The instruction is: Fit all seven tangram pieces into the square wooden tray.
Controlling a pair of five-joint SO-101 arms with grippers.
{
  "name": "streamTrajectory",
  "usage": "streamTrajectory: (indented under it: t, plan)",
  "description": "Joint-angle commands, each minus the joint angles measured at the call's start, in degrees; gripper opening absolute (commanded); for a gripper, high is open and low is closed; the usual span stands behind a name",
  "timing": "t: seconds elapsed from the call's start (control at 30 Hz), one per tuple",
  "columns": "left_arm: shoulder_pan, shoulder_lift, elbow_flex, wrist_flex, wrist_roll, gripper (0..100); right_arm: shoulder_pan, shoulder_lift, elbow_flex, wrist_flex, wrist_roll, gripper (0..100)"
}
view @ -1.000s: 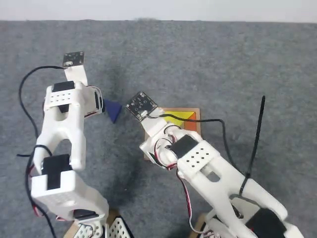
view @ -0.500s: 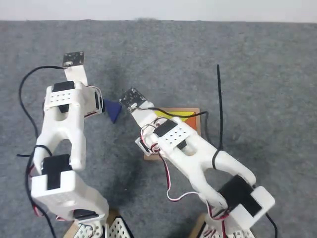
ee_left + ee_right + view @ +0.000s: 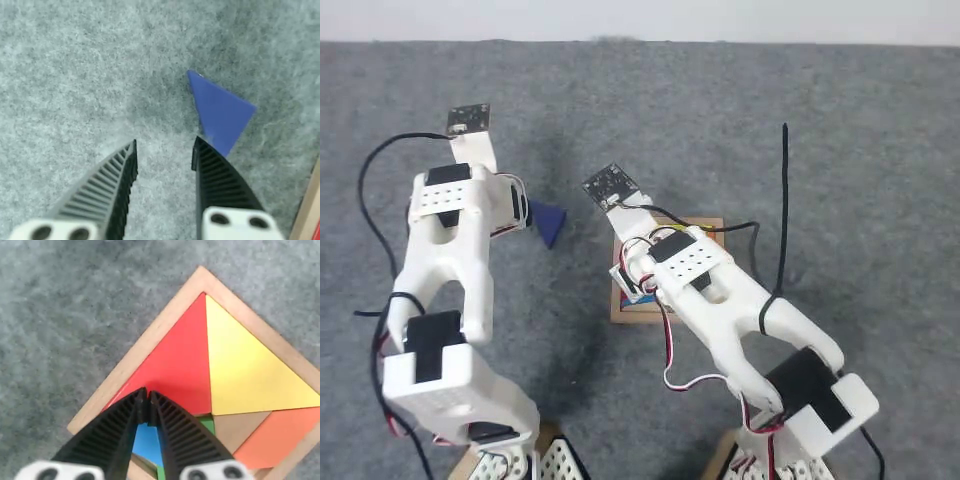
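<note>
The square wooden tray [image 3: 145, 347] holds a red triangle [image 3: 177, 370], a yellow triangle [image 3: 240, 370], an orange piece [image 3: 280, 432], a brown piece [image 3: 237, 427], a bit of green [image 3: 207, 424] and a light blue piece [image 3: 146, 442]. My right gripper [image 3: 148, 392] hangs shut over the red triangle's edge with nothing in it. A dark blue triangle [image 3: 220, 111] lies flat on the grey carpet, left of the tray [image 3: 618, 312] in the high view. My left gripper [image 3: 165, 145] is open beside the triangle [image 3: 550, 222], one fingertip [image 3: 199, 145] at its near corner.
Grey carpet [image 3: 840, 150] covers the table on every side. The right arm [image 3: 705, 285] lies over most of the tray in the high view, with a black cable [image 3: 782, 210] arching up beside it. The left arm [image 3: 450, 240] stands along the left side.
The right arm has swung over the tray and now covers the pieces in the high view; its cable has shifted. The left arm and the dark blue triangle have not moved.
</note>
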Motion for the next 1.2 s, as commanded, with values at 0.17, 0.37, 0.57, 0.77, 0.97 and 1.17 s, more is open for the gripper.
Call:
streamTrajectory:
  t: [0.17, 0.37, 0.57, 0.77, 0.97, 1.17]
  plan:
    - [0.18, -0.88, -0.31, -0.88, -0.35, 17, 0.04, -3.30, 2.20, 0.84, -1.58, 0.7]
    - [0.18, -0.88, -0.31, -0.88, -0.35, 17, -1.45, -11.91, 7.30, -0.31, -1.58, 0.7]
    - [0.18, -0.88, -0.31, -0.88, -0.35, 17, -0.13, -22.99, 7.82, 3.12, -1.67, 0.7]
    - [0.53, -0.97, -0.57, -0.88, -0.35, 17, 7.16, -35.82, 12.75, 6.73, 0.00, 0.7]
    - [3.52, -0.79, -1.80, 0.18, -3.08, 17, 20.79, -41.45, 24.79, 6.11, 6.68, 0.7]
    - [7.91, -0.35, -6.29, 2.46, -0.79, 18, 32.75, -41.71, 30.95, 6.02, 9.49, 0.7]
